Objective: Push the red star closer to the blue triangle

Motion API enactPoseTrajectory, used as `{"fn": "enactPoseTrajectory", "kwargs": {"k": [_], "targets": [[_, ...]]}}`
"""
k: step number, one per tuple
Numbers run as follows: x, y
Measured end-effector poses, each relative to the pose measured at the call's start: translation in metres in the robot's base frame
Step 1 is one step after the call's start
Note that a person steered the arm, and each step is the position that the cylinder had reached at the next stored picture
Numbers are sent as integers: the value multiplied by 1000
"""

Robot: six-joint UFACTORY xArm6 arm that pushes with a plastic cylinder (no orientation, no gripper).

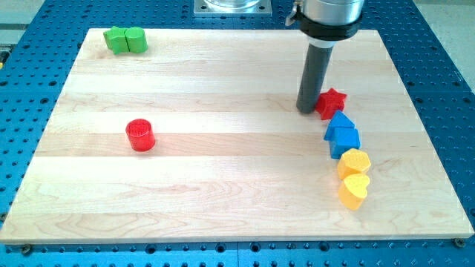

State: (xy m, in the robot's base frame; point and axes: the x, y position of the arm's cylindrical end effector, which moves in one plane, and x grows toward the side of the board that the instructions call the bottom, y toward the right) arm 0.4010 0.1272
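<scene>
Camera view: red star [332, 102] at view's right on tabletop [223, 185], touching blue triangle [338, 119] just below it. Tip [307, 110] pressed against star's left side; star lies to tip's right. No fingers on rig, only bare rod. Star small, glossy, pointed. Blue block [346, 140], yellow hexagon [355, 161], yellow heart [354, 190] trail below; red cylinder [139, 135], green blocks [125, 39] well apart.

A green block [125, 39] sits at the board's [208, 193] top left corner (its shape is hard to make out). A red cylinder [139, 135] stands alone left of centre. At the right, a blue cube [346, 140], a yellow hexagon [355, 162] and a yellow heart [354, 190] form a touching column.
</scene>
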Motion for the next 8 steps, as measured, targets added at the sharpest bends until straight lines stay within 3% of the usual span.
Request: {"fn": "enactPoseTrajectory", "kwargs": {"k": [3,6,8], "targets": [[-60,47],[-13,63],[-13,59]]}}
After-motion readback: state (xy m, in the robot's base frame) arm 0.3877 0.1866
